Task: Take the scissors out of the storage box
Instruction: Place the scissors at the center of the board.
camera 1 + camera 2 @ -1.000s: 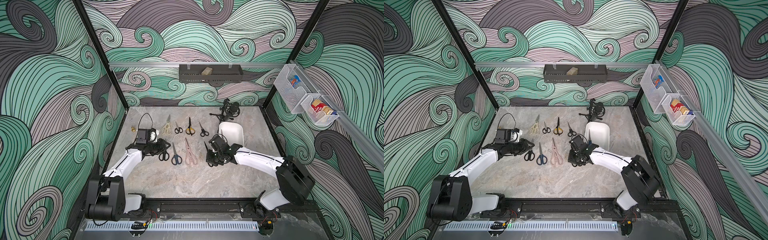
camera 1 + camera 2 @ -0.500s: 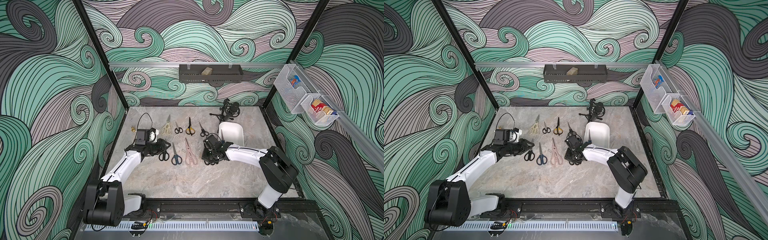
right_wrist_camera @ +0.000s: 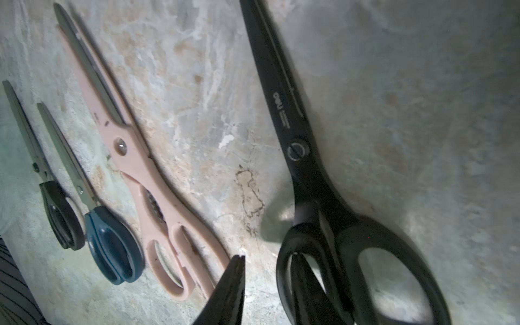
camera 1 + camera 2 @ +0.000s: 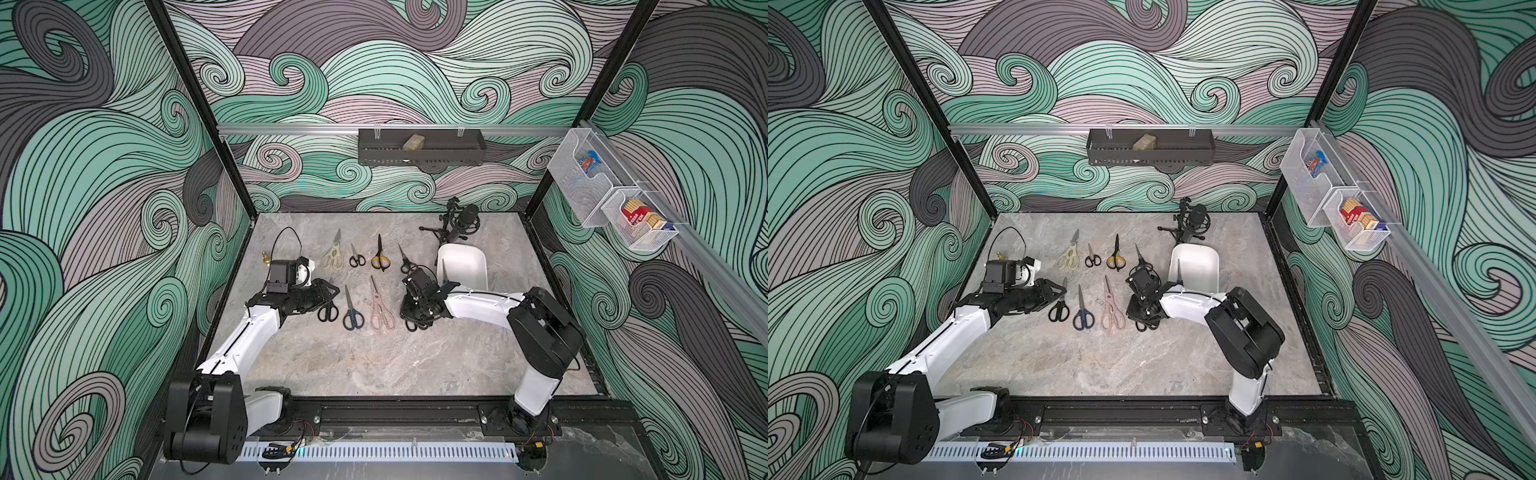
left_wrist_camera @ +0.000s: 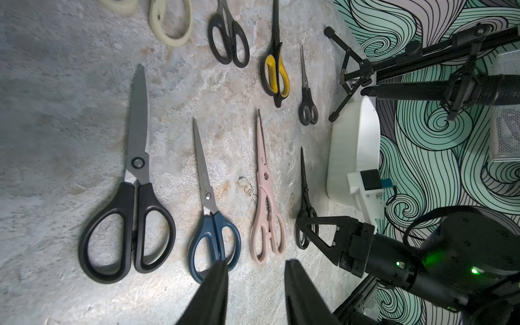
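The white storage box (image 4: 467,262) stands at the back right, and one blade (image 4: 444,271) of a pair of scissors shows inside it. Several scissors lie in two rows on the marble, among them a cream pair (image 4: 332,254), a yellow-black pair (image 4: 380,257), a blue pair (image 5: 209,213) and a pink pair (image 3: 135,157). My right gripper (image 3: 267,256) points down, open, over the handles of a black pair (image 3: 298,146) lying flat; one finger sits inside a handle loop. My left gripper (image 5: 256,262) hovers open and empty by the blue handles.
A microphone on a small tripod (image 4: 457,220) stands just behind the storage box. A long black perforated tray (image 4: 419,147) hangs on the back wall. White wire baskets (image 4: 602,195) hang on the right wall. Bare marble stretches across the front of the table.
My right jaws have parted and the black pair now lies on the table. The right arm has shifted a little leftward. The left arm has drawn back a little.
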Available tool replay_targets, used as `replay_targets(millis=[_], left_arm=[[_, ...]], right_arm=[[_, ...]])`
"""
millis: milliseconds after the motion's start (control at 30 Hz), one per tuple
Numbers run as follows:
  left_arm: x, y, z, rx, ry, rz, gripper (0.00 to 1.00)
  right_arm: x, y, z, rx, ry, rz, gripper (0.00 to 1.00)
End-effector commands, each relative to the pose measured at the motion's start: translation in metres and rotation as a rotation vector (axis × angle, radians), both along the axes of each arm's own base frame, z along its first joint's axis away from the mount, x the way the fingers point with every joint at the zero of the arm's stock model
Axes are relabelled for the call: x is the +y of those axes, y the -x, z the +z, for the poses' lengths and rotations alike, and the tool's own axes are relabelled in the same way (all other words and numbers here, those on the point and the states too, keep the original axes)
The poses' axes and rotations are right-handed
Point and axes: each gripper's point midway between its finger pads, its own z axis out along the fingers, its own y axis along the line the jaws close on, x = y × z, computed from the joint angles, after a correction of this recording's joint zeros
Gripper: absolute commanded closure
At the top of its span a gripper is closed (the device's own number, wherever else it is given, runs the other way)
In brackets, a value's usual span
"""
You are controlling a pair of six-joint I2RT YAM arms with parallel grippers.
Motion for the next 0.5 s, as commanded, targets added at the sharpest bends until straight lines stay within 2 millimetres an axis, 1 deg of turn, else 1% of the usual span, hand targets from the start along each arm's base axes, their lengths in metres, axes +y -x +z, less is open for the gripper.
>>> replay_targets(millis=[0,167,267,333,467], left_arm=[[0.001,0.003,0.007,-0.019,-0.015,-0.023,0.63],[-0.003,0.001,0.018,-0.039,-0.006,-0.057,0.63],[-0.007,0.001,0.025,-0.048,0.011,-0.068,0.63],[-0.010,0.001,0.029,-0.054,0.028,-0.074,0.63],[-0.019,0.001,0.033,-0.071,0.046,-0.096,0.63]], right_arm=[[0.008,-0.007,0.022,-0.051,-0.036,0.019,0.68],[0.010,-0.021,0.057,-0.151,-0.070,0.076,0.66],[0.000,-0.032,0.070,-0.186,-0.085,0.116,0.66],[-0.019,-0.041,0.074,-0.199,-0.064,0.123,0.66],[-0.071,-0.062,0.082,-0.230,0.015,0.110,0.67]])
